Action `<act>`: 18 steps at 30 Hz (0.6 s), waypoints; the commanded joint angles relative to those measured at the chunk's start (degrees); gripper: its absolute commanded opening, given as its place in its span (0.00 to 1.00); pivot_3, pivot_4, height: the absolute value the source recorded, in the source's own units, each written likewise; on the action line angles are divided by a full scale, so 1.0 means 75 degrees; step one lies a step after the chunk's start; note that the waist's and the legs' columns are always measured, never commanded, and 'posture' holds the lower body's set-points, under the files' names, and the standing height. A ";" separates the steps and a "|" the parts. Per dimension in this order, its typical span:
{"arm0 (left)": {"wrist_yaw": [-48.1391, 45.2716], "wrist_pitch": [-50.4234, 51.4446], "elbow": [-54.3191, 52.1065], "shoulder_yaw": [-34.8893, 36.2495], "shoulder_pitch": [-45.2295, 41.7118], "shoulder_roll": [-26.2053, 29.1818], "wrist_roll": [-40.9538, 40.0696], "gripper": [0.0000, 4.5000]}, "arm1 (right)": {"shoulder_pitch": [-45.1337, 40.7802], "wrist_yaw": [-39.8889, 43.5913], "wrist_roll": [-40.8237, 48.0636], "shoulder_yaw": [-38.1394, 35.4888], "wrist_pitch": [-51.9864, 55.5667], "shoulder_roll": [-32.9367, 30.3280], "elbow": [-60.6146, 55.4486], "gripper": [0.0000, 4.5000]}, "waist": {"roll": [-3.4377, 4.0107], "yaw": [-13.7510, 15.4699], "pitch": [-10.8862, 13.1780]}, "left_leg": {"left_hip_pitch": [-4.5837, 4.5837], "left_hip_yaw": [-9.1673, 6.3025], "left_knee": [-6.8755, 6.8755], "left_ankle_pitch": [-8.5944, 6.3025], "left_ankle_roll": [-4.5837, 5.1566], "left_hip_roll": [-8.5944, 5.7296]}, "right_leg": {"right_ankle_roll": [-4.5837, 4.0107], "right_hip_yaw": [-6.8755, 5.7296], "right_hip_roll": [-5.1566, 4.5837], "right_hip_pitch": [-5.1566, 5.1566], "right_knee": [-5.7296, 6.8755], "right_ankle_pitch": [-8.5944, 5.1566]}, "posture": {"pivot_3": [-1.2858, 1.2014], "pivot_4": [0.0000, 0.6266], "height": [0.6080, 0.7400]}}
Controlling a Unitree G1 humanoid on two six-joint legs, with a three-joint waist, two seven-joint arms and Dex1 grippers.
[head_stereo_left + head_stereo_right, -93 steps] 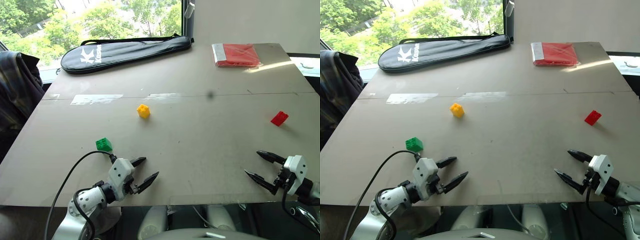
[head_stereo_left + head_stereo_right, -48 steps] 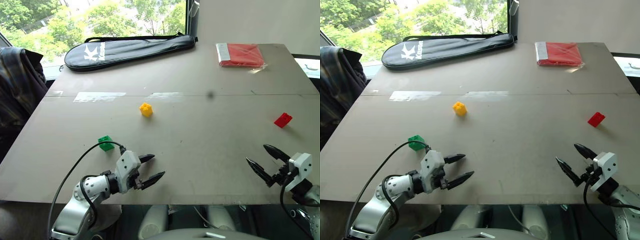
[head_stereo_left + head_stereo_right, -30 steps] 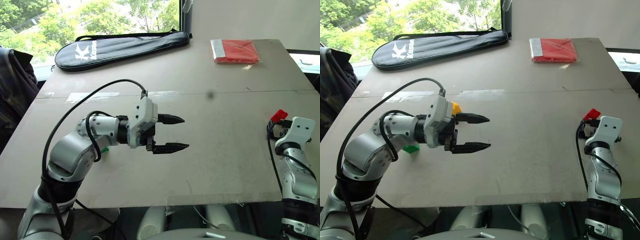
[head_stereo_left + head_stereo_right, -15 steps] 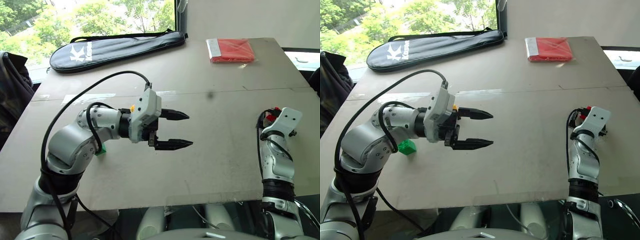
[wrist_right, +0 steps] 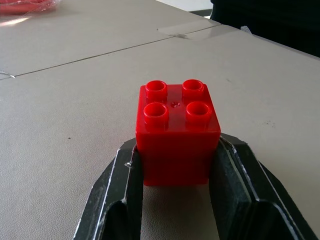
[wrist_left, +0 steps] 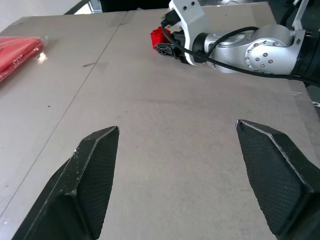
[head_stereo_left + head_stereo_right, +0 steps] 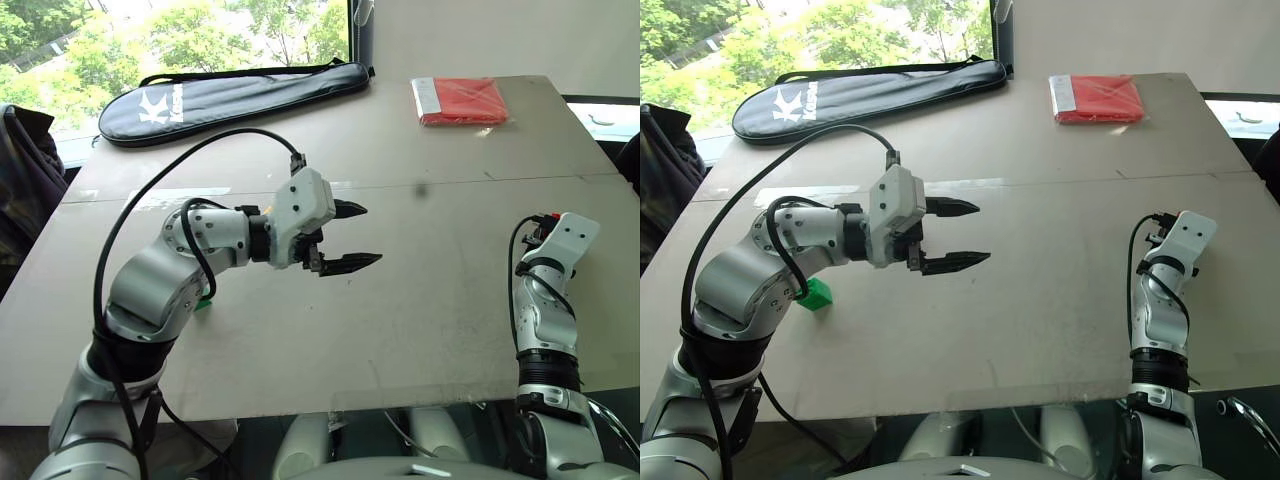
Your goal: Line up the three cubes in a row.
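Observation:
The red cube (image 5: 176, 120) rests on the table at the right, clamped between the two fingers of my right gripper (image 5: 177, 150), which is shut on it. My left gripper (image 7: 366, 236) hovers open above the middle of the table, pointing right, nothing between its fingers. The green cube (image 7: 816, 294) sits on the table at the left, partly covered by my left arm. That arm hides the yellow cube. The left wrist view looks across the table at the red cube (image 6: 158, 36) in the right gripper.
A black racket bag (image 7: 230, 90) lies along the far left edge and a flat red packet (image 7: 462, 100) at the far right. A dark jacket (image 7: 25, 170) hangs beside the table's left side. The table (image 7: 420, 330) is bare between the two grippers.
Both grippers left the table's front edge. The left rose over the middle, covering the yellow cube, and edged farther in. The right went forward to the red cube.

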 commanded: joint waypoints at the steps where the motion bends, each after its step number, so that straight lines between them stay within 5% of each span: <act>1: 0.0097 -0.0094 -0.0136 0.0038 -0.0062 -0.0032 0.0125 0.85 | 0.0090 0.0122 0.0023 0.0031 -0.0053 -0.0054 -0.0133 0.28 | 0.0000 0.0000 0.0000 | 0.0001 0.0000 0.0000 0.0000 0.0000 0.0000 | 0.0000 0.0001 0.0000 0.0000 0.0000 0.0000 | 0.52 0.24 1.00; 7: -0.0083 -0.0167 -0.0308 0.0210 0.0281 0.0108 -0.0011 0.85 | 0.0613 0.2103 0.0595 0.0588 -0.0131 -0.0435 -0.0948 0.28 | 0.0000 -0.0002 0.0000 | 0.0000 0.0001 0.0000 -0.0001 0.0001 0.0002 | 0.0000 0.0004 0.0005 -0.0002 0.0000 0.0000 | 0.52 0.24 1.00; 13: -0.0561 -0.0348 -0.0439 0.0486 0.1329 0.0387 -0.0276 0.85 | 0.1558 0.7305 0.2269 0.1469 -0.0387 -0.1950 -0.1426 0.28 | 0.0000 -0.0007 0.0002 | 0.0005 0.0010 0.0000 -0.0020 0.0035 0.0011 | 0.0001 0.0016 0.0012 -0.0002 -0.0001 0.0000 | 0.52 0.24 1.00; 18: -0.0731 -0.0839 -0.0303 0.0399 0.1723 0.0408 -0.0003 0.85 | 0.1265 1.1065 0.2187 0.2550 -0.1506 -0.3203 -0.0261 0.28 | -0.0021 0.0003 0.0014 | 0.0010 0.0010 0.0017 -0.0023 0.0040 0.0012 | 0.0002 0.0015 0.0017 0.0006 0.0002 0.0001 | 0.52 0.24 1.00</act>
